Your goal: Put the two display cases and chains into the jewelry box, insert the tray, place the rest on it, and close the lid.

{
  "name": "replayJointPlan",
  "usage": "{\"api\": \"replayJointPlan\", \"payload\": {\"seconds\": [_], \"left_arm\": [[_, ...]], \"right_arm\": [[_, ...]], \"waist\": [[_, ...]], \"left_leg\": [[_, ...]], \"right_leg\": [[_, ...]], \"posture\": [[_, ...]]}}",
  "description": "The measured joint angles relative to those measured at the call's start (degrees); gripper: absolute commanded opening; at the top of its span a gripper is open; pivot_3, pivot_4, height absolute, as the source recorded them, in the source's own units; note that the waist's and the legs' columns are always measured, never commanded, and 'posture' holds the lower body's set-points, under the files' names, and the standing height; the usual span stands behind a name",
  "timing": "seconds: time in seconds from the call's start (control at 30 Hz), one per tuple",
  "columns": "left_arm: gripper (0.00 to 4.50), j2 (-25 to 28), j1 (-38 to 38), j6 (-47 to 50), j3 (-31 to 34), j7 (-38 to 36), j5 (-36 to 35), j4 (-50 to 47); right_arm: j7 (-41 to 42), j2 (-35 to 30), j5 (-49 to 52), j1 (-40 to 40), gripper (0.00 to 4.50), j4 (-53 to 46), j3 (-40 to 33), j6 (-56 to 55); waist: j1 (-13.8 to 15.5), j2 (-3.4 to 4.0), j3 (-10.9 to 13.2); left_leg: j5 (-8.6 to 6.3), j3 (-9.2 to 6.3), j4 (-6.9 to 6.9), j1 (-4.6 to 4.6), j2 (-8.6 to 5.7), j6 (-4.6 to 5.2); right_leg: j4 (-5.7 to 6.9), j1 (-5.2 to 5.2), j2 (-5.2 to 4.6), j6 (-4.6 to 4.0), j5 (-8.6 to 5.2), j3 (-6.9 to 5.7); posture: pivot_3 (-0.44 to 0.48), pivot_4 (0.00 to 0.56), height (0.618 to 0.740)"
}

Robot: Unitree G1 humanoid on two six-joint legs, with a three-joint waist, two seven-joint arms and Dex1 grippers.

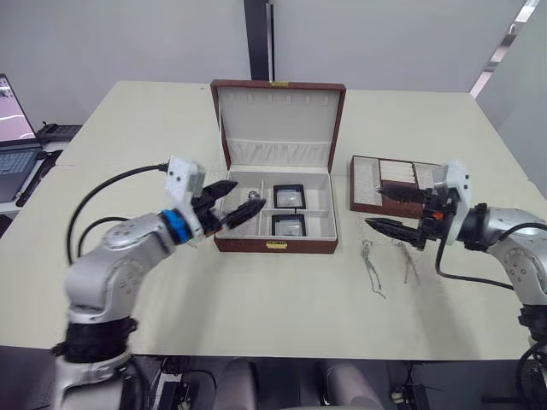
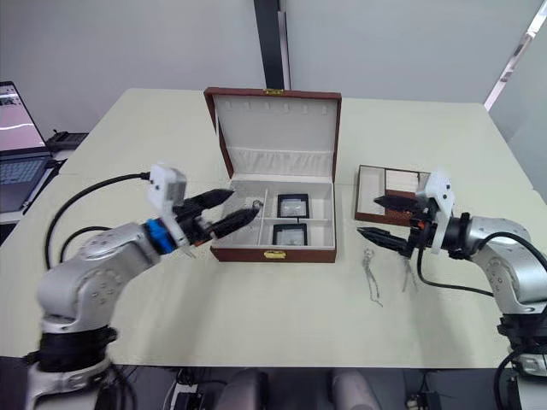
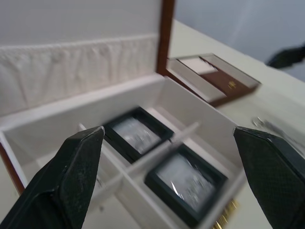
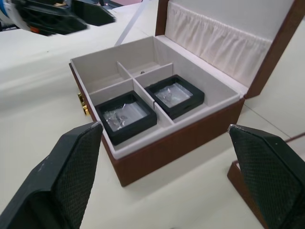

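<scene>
The jewelry box (image 1: 275, 245) stands open at the table's centre with its lid (image 1: 279, 120) upright. Both display cases (image 1: 289, 196) (image 1: 289, 225) lie in its right-hand compartments, one behind the other. A small silvery chain with a ring (image 1: 253, 205) lies in a left compartment; how many are there I cannot tell. My left gripper (image 1: 248, 196) is open, hovering over the box's left side just beside that chain. The tray (image 1: 385, 184) lies to the right of the box. My right gripper (image 1: 373, 207) is open and empty, low over the tray's front edge.
Two longer silver chains (image 1: 372, 266) (image 1: 408, 263) lie on the table in front of the tray, under my right gripper. A laptop (image 1: 13, 128) sits on a side desk at far left. Bare tabletop stretches in front of the box.
</scene>
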Motion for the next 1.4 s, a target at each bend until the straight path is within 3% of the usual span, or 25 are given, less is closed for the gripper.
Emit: {"api": "replayJointPlan", "payload": {"seconds": [0.17, 0.4, 0.67, 1.4], "left_arm": [[4.49, 12.9, 8.5, -2.0, 6.0, -10.9, 0.1, 1.9], [4.49, 20.7, 18.8, -12.1, 9.2, -17.2, 10.0, 14.1], [4.49, 20.9, 17.3, -21.4, 11.9, -15.9, 15.4, 27.7], [4.49, 17.8, 17.0, -22.5, 14.2, -12.8, 15.5, 29.8]], "right_arm": [[3.2, -3.9, -2.4, 5.4, 4.50, 6.0, -3.7, -3.2], [5.0, -6.5, -6.6, 12.5, 4.50, 14.1, -7.4, -9.3], [3.7, -5.0, -8.0, 16.4, 4.50, 17.0, -8.7, -13.2], [3.3, -3.6, -7.5, 16.2, 4.50, 15.7, -8.7, -13.2]], "waist": [[0.0, 0.04, 0.0], [0.0, 0.13, 0.1], [0.0, 0.15, 0.1], [0.1, 0.17, 0.1]], "left_leg": [[-0.01, 0.05, -0.01, 0.01, -0.01, 0.01], [-0.01, 0.12, -0.06, 0.03, 0.02, 0.02], [-0.01, 0.19, -0.08, 0.03, 0.04, 0.02], [-0.01, 0.20, -0.07, 0.03, 0.04, 0.01]], "right_leg": [[-0.08, 0.00, -0.02, 0.00, 0.00, 0.01], [-0.11, -0.04, -0.02, -0.01, -0.01, 0.02], [-0.12, -0.05, -0.02, -0.01, -0.01, 0.05], [-0.09, -0.04, -0.02, 0.00, 0.00, 0.06]], "posture": [[0.000, 0.150, 0.740], [0.000, 0.150, 0.740], [0.000, 0.150, 0.740], [0.000, 0.150, 0.740]]}}
